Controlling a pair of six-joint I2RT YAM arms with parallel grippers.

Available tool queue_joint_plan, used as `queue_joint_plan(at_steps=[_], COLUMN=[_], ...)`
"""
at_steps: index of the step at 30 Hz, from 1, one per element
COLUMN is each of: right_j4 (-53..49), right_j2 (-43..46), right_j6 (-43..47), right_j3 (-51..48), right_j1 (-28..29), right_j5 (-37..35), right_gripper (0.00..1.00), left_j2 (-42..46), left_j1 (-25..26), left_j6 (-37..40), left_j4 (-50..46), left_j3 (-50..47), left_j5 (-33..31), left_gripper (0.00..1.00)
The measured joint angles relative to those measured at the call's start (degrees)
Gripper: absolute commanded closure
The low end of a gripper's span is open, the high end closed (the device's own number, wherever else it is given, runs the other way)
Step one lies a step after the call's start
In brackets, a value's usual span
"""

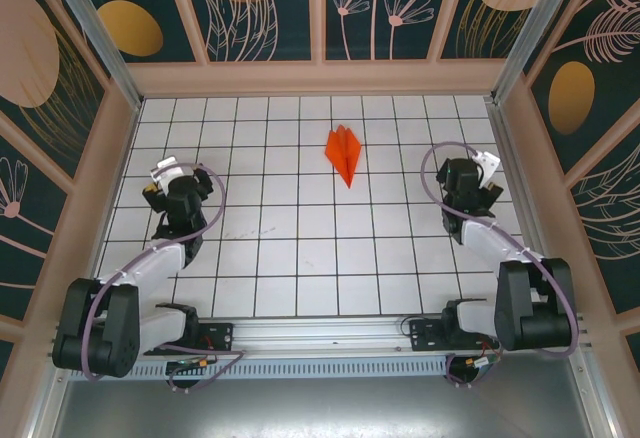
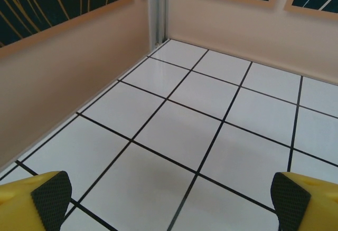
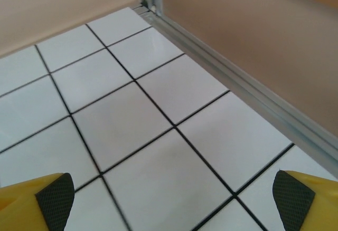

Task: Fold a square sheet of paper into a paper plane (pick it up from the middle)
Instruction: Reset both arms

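Far-middle of the tabletop (image 1: 280, 258): paper plane (image 1: 343, 154) lies flat, nose toward the near edge, well apart from both arms. Left claw (image 2: 170, 199) and right claw (image 3: 171, 200) spread wide, empty. Fold looks finished; any retreat should avoid brushing it.

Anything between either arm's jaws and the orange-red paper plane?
Nothing visible. The orange-red pointed paper plane lies alone on the white gridded table; bare tiles separate it from the open jaws of the left arm and right arm.
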State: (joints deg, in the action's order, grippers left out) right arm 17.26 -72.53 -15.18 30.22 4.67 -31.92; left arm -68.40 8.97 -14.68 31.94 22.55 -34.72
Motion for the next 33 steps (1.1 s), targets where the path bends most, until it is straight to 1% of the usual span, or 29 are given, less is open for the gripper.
queue_joint_plan(at_steps=[3,8,12,16,21,25,33], right_j4=[7.6,22.1,31.4,38.4,44.5,48.8,50.5], right_j2=[0.0,0.0,-0.8,-4.8,-10.5,-14.5,-15.4], right_j6=[3.1,9.6,12.0,13.0,14.1,15.0,14.9], right_j3=[-5.2,-13.0,-15.3,-15.4,-16.0,-16.9,-17.2], right_j1=[-0.2,-1.1,-3.4,-4.5,-4.6,-4.6,-6.0], right_j5=[1.4,8.7,15.6,21.5,26.3,28.5,30.6], right_gripper=[0.01,0.01,0.01,0.01,0.01,0.01,0.01], left_j2=[-0.3,-4.1,-8.1,-12.7,-17.0,-18.3,-18.4], left_j1=[-0.7,-1.9,-2.8,-5.0,-8.1,-8.8,-8.9], left_j6=[2.7,7.3,9.9,10.6,10.6,10.6,10.6], left_j4=[7.4,18.5,25.7,32.3,37.8,39.7,40.2], left_j3=[-4.4,-8.0,-8.3,-9.1,-10.2,-10.6,-10.0], left_j5=[2.2,8.8,14.0,18.7,24.0,27.3,28.5], left_gripper=[0.01,0.01,0.02,0.01,0.02,0.01,0.02])
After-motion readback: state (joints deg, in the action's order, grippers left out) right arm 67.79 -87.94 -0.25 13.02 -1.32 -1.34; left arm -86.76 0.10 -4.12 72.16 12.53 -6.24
